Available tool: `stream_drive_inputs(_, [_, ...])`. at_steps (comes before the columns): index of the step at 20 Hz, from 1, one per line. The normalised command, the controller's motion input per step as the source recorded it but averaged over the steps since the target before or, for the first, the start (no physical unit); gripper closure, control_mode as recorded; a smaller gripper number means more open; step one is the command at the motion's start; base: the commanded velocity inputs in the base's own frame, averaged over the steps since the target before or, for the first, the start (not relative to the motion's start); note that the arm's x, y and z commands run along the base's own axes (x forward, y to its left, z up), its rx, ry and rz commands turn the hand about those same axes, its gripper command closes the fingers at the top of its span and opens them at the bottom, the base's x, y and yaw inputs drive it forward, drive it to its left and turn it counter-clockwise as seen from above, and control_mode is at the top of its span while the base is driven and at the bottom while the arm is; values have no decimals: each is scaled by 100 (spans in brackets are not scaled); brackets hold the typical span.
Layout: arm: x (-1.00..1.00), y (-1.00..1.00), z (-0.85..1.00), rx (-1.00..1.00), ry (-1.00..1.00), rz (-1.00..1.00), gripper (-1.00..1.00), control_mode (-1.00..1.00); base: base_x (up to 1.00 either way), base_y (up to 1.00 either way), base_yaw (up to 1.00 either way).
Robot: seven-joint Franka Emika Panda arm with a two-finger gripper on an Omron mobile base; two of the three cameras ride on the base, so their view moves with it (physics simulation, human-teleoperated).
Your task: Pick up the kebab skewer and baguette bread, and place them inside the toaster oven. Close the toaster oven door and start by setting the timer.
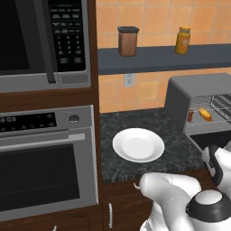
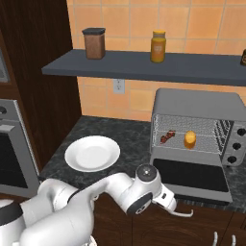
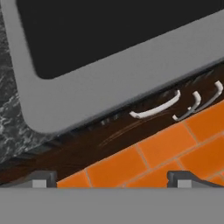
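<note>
Hand view: fingers (image 3: 41,178) are gaping wide, empty, above and in front of the lowered door (image 3: 109,83); I'm not touching it yet.

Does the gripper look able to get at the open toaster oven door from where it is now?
Probably yes. The toaster oven door lies folded down flat past the counter edge, and the open gripper sits just above and in front of its front rim with nothing between them. The kebab skewer and baguette bread are already inside.
</note>
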Motion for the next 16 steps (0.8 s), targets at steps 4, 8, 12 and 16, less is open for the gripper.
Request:
stream_drive_inputs(4, [15,0,-15,0,0,19,-100,-100,0,0,0])
stream_drive_inputs(8, [21,0,-22,0,0,16,-100,-100,0,0,0])
stream_drive_inputs(12, [9,-2,-33,0,0,13,-100,-100,0,0,0])
stream_drive_inputs(16, [32,-13,-6,0,0,5,-100,-100,0,0,0])
